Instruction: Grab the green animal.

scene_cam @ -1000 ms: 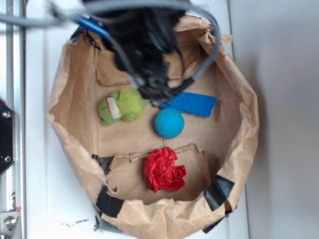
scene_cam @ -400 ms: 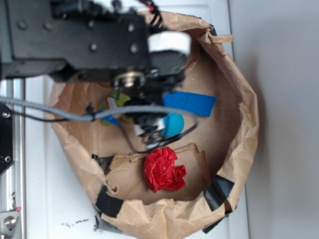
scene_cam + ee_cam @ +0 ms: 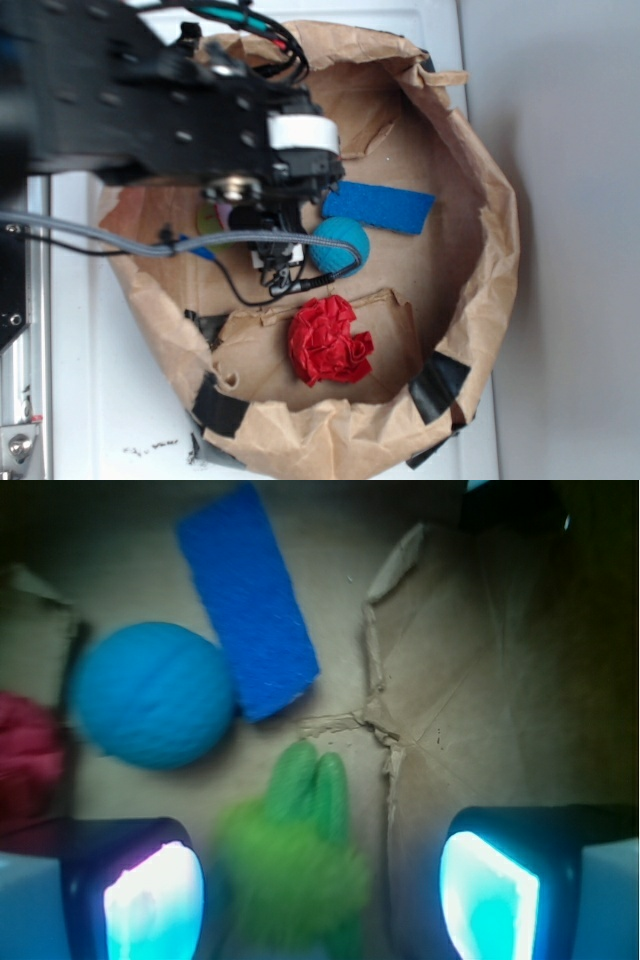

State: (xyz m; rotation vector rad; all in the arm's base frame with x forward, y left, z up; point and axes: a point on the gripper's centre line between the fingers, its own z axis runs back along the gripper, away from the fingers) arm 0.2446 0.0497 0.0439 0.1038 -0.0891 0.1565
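The fuzzy lime-green plush animal (image 3: pixel 292 865) lies between the spread-open fingers (image 3: pixel 155 900), untouched; the teal textured ball (image 3: pixel 152 708) sits near, inside the brown paper bag (image 3: pixel 480 290).

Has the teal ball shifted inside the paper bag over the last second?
No. The teal ball sits just below the left end of the blue strip and above the red fabric flower, same as before; only the arm moved over it.
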